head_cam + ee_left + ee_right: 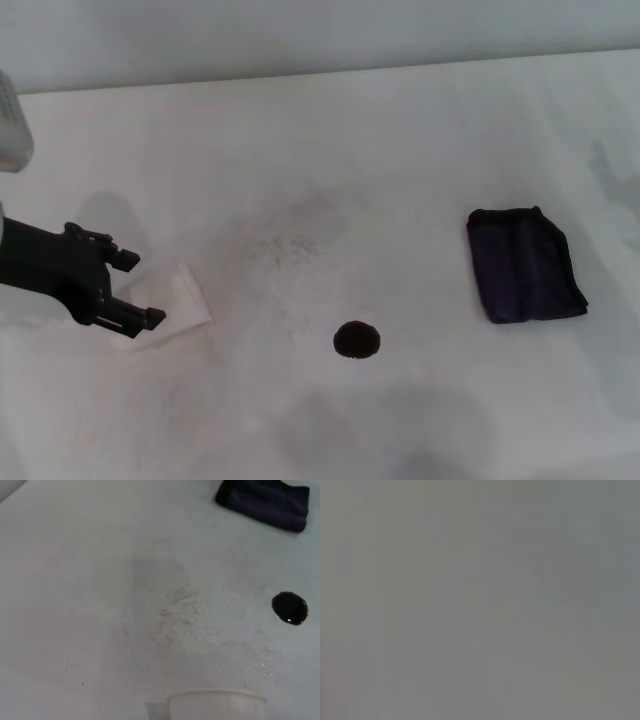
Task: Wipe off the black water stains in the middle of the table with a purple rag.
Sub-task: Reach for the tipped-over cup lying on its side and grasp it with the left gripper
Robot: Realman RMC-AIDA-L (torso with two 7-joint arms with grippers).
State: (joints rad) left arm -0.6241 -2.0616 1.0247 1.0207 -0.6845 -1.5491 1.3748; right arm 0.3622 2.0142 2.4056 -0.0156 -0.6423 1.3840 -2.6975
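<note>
Wiping not yet begun: stain intact, rag untouched

The black water stains (pixel 357 340) are seen as one round blot near the middle of the surface (pixel 300 150), with the purple rag (pixel 525 265) lying folded well apart at about 2 o'clock from it. The left hand (pixel 135 289) is held at 9 o'clock, its fingers spread around a white paper cup (pixel 175 300) without clearly gripping it. The right hand is not shown; rag pickup and wiping remain
</note>
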